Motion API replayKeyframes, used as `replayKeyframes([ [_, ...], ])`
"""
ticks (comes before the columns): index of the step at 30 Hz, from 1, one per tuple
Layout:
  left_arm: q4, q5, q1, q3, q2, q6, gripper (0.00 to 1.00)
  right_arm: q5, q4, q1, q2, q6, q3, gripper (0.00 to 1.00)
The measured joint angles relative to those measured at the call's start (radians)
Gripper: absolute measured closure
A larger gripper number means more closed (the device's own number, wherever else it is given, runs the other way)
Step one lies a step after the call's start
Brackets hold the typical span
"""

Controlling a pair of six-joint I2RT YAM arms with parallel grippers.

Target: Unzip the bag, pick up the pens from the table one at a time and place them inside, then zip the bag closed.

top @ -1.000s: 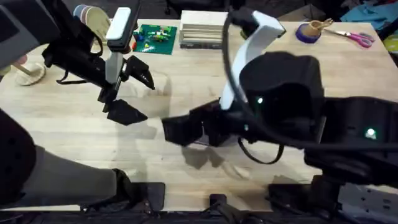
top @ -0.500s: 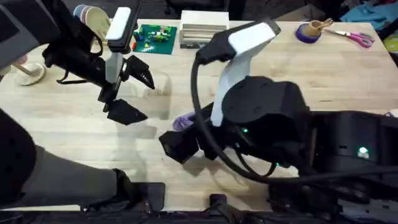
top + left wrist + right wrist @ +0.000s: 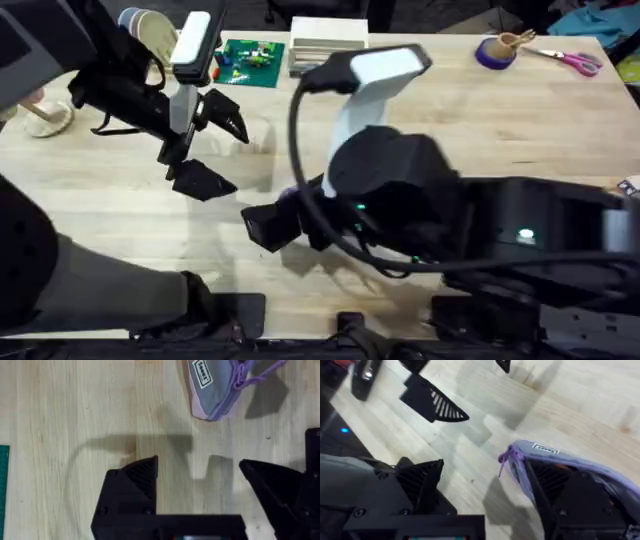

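Observation:
The lavender bag (image 3: 580, 467) lies on the wooden table (image 3: 520, 120), with a white label and a purple zipper cord (image 3: 509, 456) at its near end. My right gripper (image 3: 485, 475) is open and well above the table. One finger (image 3: 570, 497) hovers above the bag and the other stands off to the side. From overhead the right arm covers the bag except for a purple sliver (image 3: 290, 192). My left gripper (image 3: 228, 155) hangs open and empty to the left, with the bag's end (image 3: 215, 385) ahead of it. The pens are hidden.
Along the far edge stand a green brick plate (image 3: 250, 55), a white box (image 3: 328, 45), a purple roll (image 3: 495, 52) and pink-handled scissors (image 3: 575, 62). Stacked plates (image 3: 150, 30) and a wooden piece (image 3: 45, 118) sit at the far left.
My right arm has swung left and lower over the middle of the table, carrying its gripper leftward beside the bag. The left arm has not moved.

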Motion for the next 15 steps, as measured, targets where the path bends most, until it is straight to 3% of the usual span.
replayKeyframes([
  [12, 0.000, 0.000, 0.000, 0.000, 0.000, 0.000, 0.007, -0.002, 0.074, 0.002, 0.157, 0.003, 0.000, 0.018],
  [15, 0.000, 0.000, 0.000, 0.000, 0.000, 0.000, 0.007, 0.002, 0.074, 0.002, 0.182, 0.003, 0.000, 0.078],
])
